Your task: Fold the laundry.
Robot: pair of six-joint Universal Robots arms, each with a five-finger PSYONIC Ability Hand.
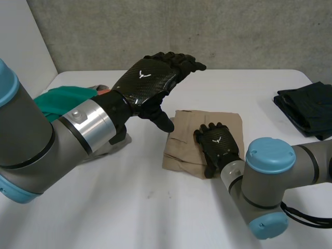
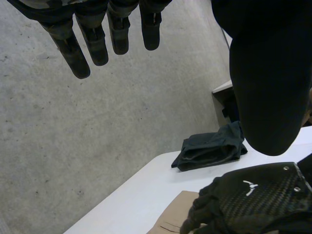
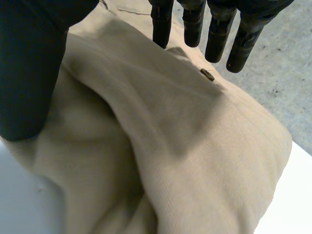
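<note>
- The beige garment (image 1: 184, 140) lies in the middle of the white table (image 1: 129, 207), folded into a compact rectangle. Its near edge looks bunched, not crisp.
- The right hand (image 1: 217, 145) rests flat on top of the beige garment, toward its right half. The fingers (image 3: 194, 24) are straight and the thumb is spread, so it presses but grips nothing.
- A small dark stud (image 3: 207, 74) shows on the beige garment, just off those fingertips.
- The left hand (image 1: 148, 78) hangs in the air above and to the left of the beige garment. It is released and holds nothing: the fingers are extended and the thumb points down toward the garment's left corner without touching it.
- A dark garment (image 1: 306, 106) sits well to the right of the beige garment, near the table's edge. It looks like a folded stack (I judge it finished).
- A green garment (image 1: 65, 98) lies well to the left of the beige garment, partly behind the left arm, in a loose heap.
- Progress, as I judge it: the beige garment is folded or nearly so and perhaps needs a final smoothing. The dark one appears done. The green heap is yet to be folded, so roughly a third of the work looks left.
</note>
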